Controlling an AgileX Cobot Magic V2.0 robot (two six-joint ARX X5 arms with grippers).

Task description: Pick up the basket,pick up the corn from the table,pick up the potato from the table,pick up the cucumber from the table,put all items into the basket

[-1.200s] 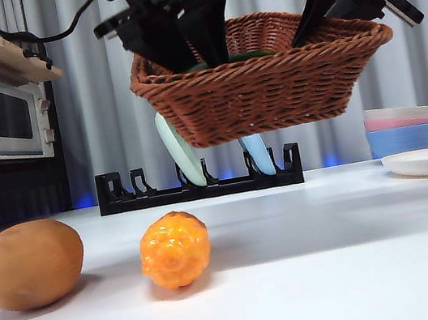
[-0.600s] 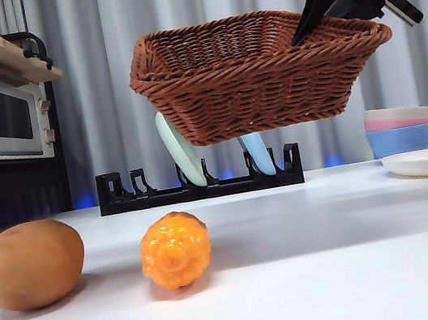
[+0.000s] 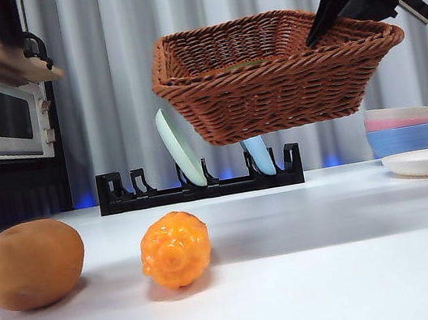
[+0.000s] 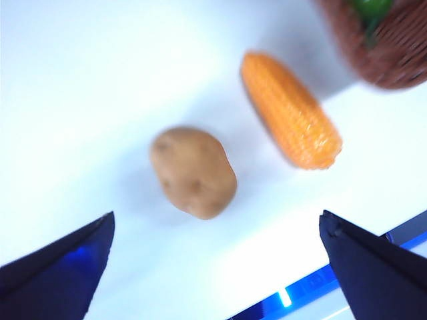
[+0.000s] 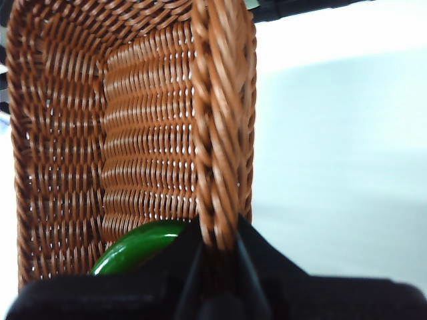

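The right end effector (image 5: 217, 250) clamps the basket (image 5: 133, 133) rim; the left end effector (image 4: 213, 267) gapes wide, empty.

Basket (image 3: 274, 76) aloft holding cucumber (image 5: 137, 245); corn (image 3: 175, 249), potato (image 3: 31, 264) tabled.

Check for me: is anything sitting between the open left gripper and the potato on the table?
Nothing visible is. In the left wrist view the left gripper is open, and only bare table lies between it and the potato. The corn lies beside the potato, apart from it. The basket hangs off to the side, clamped by the right gripper.
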